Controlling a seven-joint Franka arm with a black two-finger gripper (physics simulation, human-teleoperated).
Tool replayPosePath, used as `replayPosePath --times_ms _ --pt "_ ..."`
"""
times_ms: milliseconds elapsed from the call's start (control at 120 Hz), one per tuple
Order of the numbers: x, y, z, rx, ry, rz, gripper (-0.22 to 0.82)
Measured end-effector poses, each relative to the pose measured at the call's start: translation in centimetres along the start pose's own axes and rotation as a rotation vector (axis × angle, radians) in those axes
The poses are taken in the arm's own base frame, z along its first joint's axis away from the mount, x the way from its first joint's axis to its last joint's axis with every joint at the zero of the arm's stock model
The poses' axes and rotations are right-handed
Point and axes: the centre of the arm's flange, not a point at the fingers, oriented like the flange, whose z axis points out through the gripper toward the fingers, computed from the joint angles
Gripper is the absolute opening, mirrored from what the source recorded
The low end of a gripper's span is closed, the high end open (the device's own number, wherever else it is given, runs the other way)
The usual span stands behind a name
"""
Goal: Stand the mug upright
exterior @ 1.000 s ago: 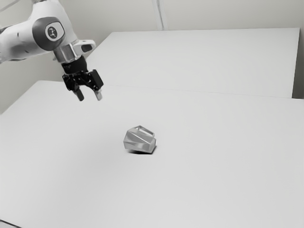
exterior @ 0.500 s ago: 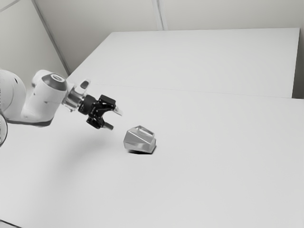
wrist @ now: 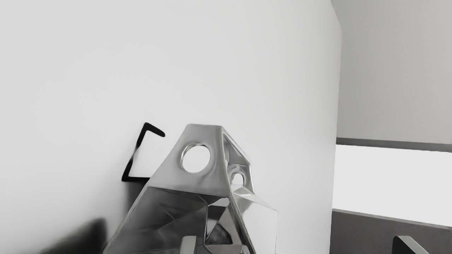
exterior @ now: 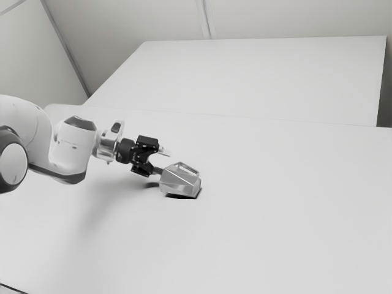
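Here we are over the table (exterior: 275,214), a broad, smooth, matt white sheet, and behind it rise the plain grey walls (exterior: 116,37), flat-faced with thin seams. My arm (exterior: 73,147) sweeps in from the exterior view's left, glossy white shell, rounded joints, dark collars! Next comes the mug (exterior: 179,182): shiny grey, metallic-looking, all flat facets and hard creases, over on its side on the table, its angular handle (exterior: 187,168) uppermost. And my pincer (exterior: 162,161), black and chunky, is open, its fingers spread wide with nothing gripped!

So where's the mug? Right ahead of my pincer, its near end at the fingertips. In the wrist view one finger (wrist: 188,246) overlaps the mug's near end, while the other (wrist: 406,246) stands well apart, out past its side. A crisp, bent black shadow (wrist: 137,151) lies beside the mug on the table.

Now the tricky bits! The wrist view's border cuts off the mug's near end and most of both fingers. Dark reflections muddle that end, so I can't tell mouth from mirroring facet, nor whether the overlapping finger actually touches the metal
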Motion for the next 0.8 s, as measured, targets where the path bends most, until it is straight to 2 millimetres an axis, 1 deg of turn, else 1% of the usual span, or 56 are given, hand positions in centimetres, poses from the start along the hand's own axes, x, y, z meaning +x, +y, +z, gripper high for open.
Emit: replayPosePath --times_ms 150,250,500,533,567,700,742,800 --pt "-1.2 -1.4 1.3 -0.048 -0.025 0.021 0.6" --pt "-1.6 -2.0 2.0 -0.073 -0.034 0.039 0.6" --pt "-1.7 -1.1 3.6 -0.136 -0.037 0.107 0.6" --pt "-1.7 -1.0 3.8 -0.142 -0.036 0.114 0.59" --pt "-1.7 -0.9 3.9 -0.146 -0.036 0.121 0.53" --pt "-1.7 -0.8 4.0 -0.154 -0.032 0.144 0.19" --pt "-1.7 -0.8 4.0 -0.155 -0.031 0.15 0.11" --pt "-1.7 -0.8 4.0 -0.157 -0.03 0.158 0.02"
